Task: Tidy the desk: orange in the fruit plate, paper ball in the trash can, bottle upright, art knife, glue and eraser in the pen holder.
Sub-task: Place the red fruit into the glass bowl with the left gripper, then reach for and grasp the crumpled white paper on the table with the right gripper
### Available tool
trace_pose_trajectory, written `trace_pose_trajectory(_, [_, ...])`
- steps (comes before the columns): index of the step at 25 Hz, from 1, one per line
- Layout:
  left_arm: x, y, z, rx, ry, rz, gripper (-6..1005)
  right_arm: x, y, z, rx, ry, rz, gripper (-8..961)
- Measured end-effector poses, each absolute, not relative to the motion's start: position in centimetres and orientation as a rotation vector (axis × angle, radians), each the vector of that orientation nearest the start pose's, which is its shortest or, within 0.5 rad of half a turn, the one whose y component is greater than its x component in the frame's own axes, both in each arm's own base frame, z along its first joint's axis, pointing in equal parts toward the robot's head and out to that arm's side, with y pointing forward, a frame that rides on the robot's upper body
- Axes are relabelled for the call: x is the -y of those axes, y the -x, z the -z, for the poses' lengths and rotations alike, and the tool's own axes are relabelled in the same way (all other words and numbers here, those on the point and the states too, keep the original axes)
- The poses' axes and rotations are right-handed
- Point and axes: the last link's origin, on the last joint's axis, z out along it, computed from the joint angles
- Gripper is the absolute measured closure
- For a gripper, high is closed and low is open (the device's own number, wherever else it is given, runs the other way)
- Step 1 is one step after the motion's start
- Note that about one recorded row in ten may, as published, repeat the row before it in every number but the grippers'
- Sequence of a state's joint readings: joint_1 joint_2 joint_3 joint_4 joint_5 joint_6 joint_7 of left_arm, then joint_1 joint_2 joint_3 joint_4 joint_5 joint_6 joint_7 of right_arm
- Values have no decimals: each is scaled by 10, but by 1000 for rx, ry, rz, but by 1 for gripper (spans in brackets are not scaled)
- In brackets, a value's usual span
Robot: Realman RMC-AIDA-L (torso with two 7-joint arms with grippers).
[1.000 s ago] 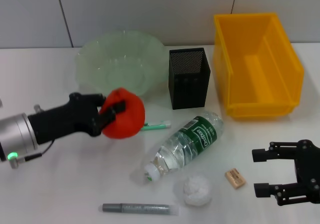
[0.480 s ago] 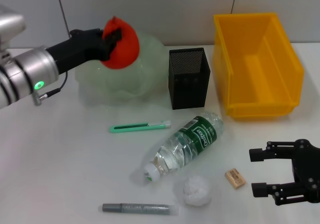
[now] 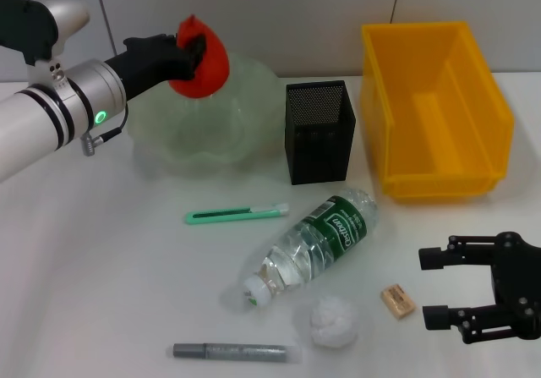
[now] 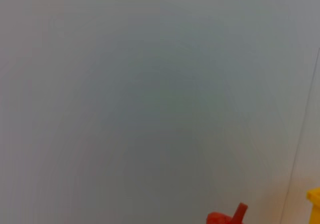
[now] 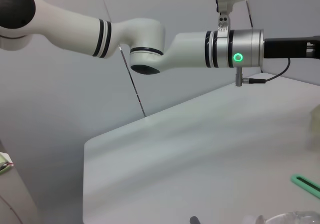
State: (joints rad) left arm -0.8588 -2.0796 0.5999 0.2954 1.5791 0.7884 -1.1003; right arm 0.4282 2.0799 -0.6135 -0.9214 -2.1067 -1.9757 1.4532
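Note:
My left gripper (image 3: 193, 55) is shut on the red-orange orange (image 3: 203, 65) and holds it in the air over the near-left rim of the pale-green fruit plate (image 3: 203, 120). A bit of the orange (image 4: 226, 217) shows in the left wrist view. The bottle (image 3: 313, 244) lies on its side mid-desk. The mint-green art knife (image 3: 237, 216) lies left of it. The grey glue (image 3: 237, 352), the paper ball (image 3: 331, 322) and the tan eraser (image 3: 397, 300) lie near the front edge. The black pen holder (image 3: 319, 131) and the yellow trash can (image 3: 435, 112) stand at the back. My right gripper (image 3: 438, 287) is open, right of the eraser.
A grey wall rises close behind the fruit plate and the trash can. In the right wrist view the left arm (image 5: 150, 38) reaches across above the white desk (image 5: 190, 149), and the art knife's end (image 5: 306, 184) shows at the edge.
The left gripper has carried the orange through the air back to above the fruit plate, then edged slightly farther over it. The right gripper has barely moved.

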Motion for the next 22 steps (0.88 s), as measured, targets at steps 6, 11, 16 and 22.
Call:
trace_pose_trajectory(6, [-461, 219, 15, 690, 2099, 666, 756, -275, -260, -45, -531, 2957, -722, 181])
trace_pose_trajectory(11, [-461, 220, 16, 690, 2099, 659, 546, -276, -260, -45, -529, 2958, -723, 181])
trace_pose_trajectory(16, [-452, 214, 17, 668, 2161, 729, 281, -275, -260, -45, -530, 2958, -724, 182])
trace_pose_trajectory(22, [-404, 210, 7, 558, 2415, 921, 131, -279, -256, -45, -524, 2964, -726, 183])
